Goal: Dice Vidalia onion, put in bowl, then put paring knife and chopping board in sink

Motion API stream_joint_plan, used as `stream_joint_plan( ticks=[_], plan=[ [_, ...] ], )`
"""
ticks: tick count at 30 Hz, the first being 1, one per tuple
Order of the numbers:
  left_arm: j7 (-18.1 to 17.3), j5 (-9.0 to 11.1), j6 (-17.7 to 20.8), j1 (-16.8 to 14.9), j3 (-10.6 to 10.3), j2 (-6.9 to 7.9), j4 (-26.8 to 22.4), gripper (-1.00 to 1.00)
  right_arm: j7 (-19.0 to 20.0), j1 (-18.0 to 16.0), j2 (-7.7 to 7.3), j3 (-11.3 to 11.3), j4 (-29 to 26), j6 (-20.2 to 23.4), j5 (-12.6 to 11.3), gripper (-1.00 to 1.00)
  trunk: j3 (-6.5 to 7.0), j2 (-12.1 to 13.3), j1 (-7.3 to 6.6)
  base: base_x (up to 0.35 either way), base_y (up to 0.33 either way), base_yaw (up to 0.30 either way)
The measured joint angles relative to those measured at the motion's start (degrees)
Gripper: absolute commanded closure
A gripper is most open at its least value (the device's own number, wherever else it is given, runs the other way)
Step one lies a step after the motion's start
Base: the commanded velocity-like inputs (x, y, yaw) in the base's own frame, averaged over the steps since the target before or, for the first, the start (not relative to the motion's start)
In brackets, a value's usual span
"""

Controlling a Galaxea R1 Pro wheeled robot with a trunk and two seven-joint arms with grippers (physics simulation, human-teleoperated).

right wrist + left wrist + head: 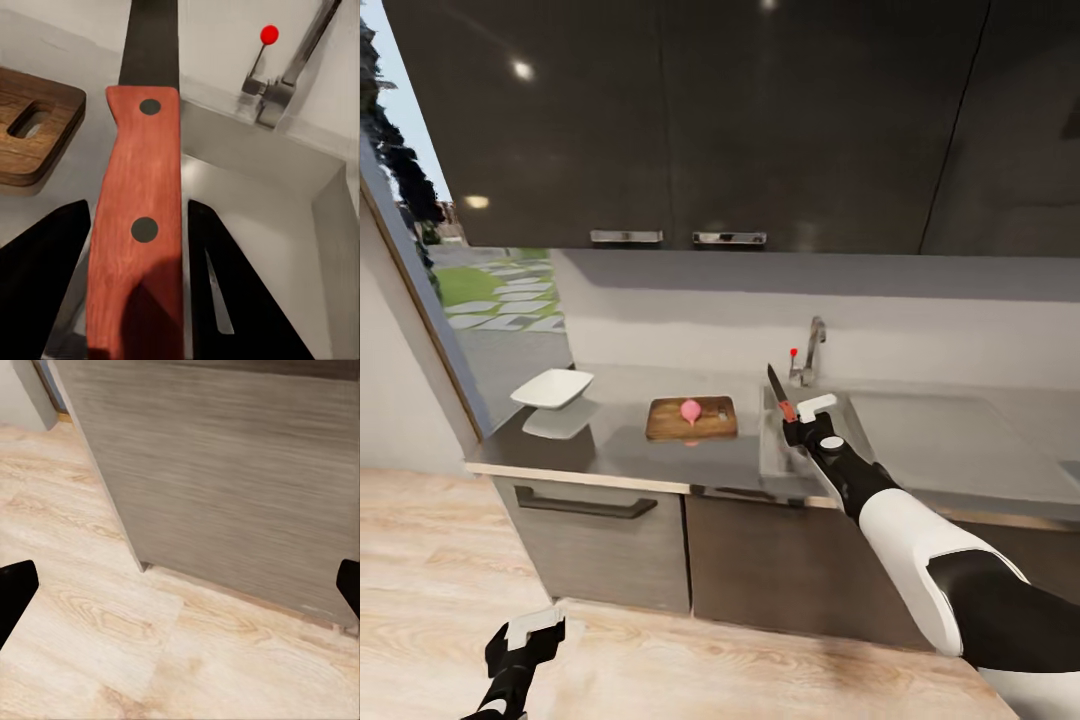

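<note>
Dark cabinets hang over the glossy desk, where the chopping board lies mid-desk carrying the pink onion, just beside the sink; the bowl sits toward the desk's left end. Right hand is clenched on the paring knife, blade up. Best to swing it over the onion and lower it steadily. Left hand hangs released near the floor.

One chopping board sits on the countertop with one pink onion on it, and one white bowl lies at its nine o'clock. One paring knife, one sink and one tap lie at its three o'clock. Two cabinet handles hang at twelve o'clock.
</note>
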Motion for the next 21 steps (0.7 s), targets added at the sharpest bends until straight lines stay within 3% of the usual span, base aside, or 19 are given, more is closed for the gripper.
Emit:
stream_joint_plan(
  ticks=[13, 21],
  plan=[
    [0.1, 0.0, 0.0, 0.0, 0.0, -0.02, 0.0, -1.0, 0.1, 0.0, -0.04, 0.0, 0.1, 0.0, 0.0, 1.0, 0.08, 0.0, 0.03, 0.057, -0.021, 0.009],
    [0.1, 0.0, 0.0, 0.0, 0.0, 0.01, 0.0, -1.0, 0.1, 0.0, -0.06, 0.1, 0.0, -0.2, 0.1, 1.0, -1.36, -3.2, 1.79, 0.0, 0.0, 0.0]
  ],
)
